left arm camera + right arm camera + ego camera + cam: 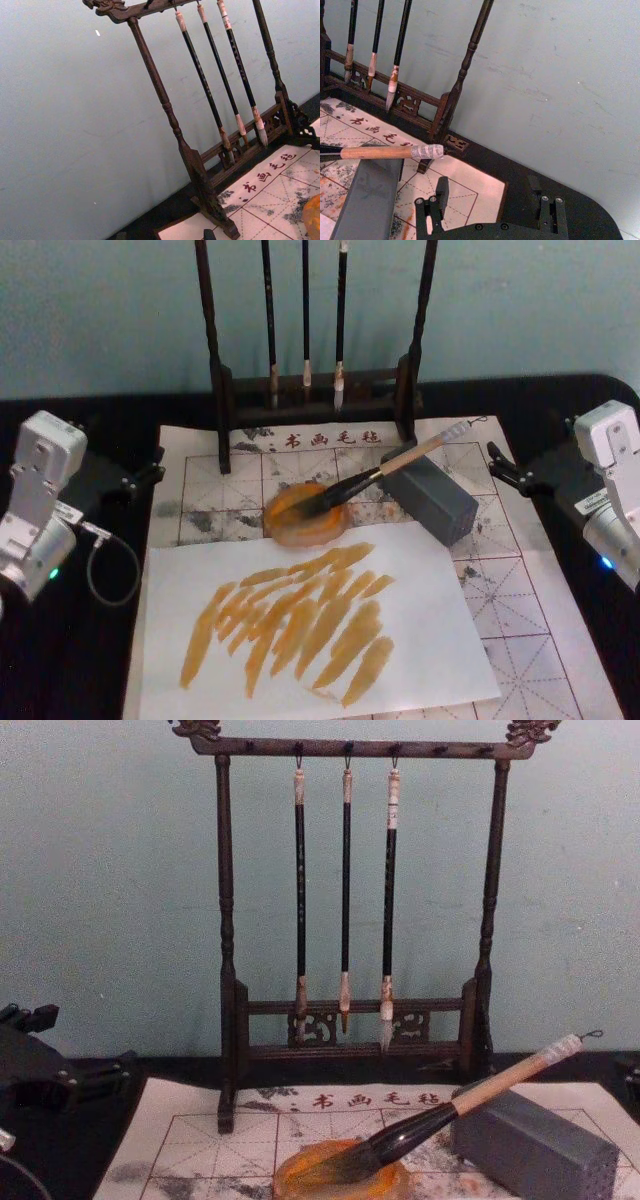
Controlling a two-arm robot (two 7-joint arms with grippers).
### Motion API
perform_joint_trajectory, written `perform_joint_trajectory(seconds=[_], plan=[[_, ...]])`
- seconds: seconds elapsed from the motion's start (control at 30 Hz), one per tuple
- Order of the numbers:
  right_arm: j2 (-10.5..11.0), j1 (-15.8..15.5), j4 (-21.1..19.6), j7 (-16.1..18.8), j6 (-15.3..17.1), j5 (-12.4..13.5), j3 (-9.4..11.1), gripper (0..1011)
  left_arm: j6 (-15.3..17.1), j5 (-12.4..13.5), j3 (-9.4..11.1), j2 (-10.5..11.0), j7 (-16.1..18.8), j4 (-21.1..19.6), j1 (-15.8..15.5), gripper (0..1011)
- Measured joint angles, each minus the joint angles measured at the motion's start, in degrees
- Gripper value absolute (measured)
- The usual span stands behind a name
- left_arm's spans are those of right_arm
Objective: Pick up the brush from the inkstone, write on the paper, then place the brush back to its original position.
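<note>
head view, brush: your brush [385, 472] lies slanted, its dark bristles down in the inkstone [290, 532] and its pale handle propped on the grey block [432, 498].
brush end: the whitish cap points to the far right, past the block's top edge.
inkstone: it sits on the paper [520, 580], just in front of the wooden rack [222, 390], and its near rim meets the far edge of the white sheet [430, 640].
white sheet: it lies over the near part of the paper and carries many slanted orange strokes.
rack: three thin brushes [305, 310] hang on it, tips down.
right gripper [497, 465]: you have it parked at the paper's right edge, near the brush's cap but apart from it; the right wrist view shows the fingers [442, 189] spread wide with nothing between them.
left gripper [150, 470]: it is parked at the paper's left edge, well apart from the brush; it is open and empty.
</note>
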Motion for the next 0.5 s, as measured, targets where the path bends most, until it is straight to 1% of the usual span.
perform_joint_trajectory(seconds=[0.5], plan=[[0.0,0.0,0.0,0.0,0.0,0.0,0.0,1000,0.0,0.0,0.0,0.0,0.0,0.0,0.0,1001]])
